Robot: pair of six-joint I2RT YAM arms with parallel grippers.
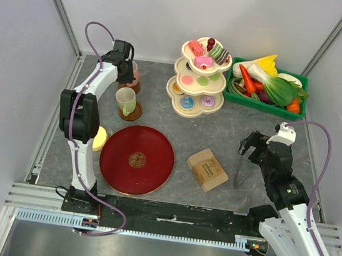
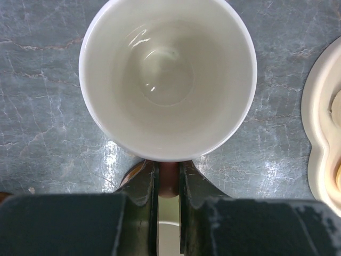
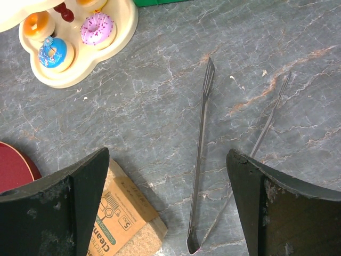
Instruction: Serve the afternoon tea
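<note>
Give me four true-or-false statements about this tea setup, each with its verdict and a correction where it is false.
1. The left end effector is shut on the handle of the pink mug. True.
2. The right end effector is gripping the tongs. False: it is open, and the tongs lie below it, ungripped.
3. Pastries already sit on the red plate. False: the plate is bare, and the pastries are on the tiered stand.
4. The pale-green mug stands on a brown coaster. True.
</note>
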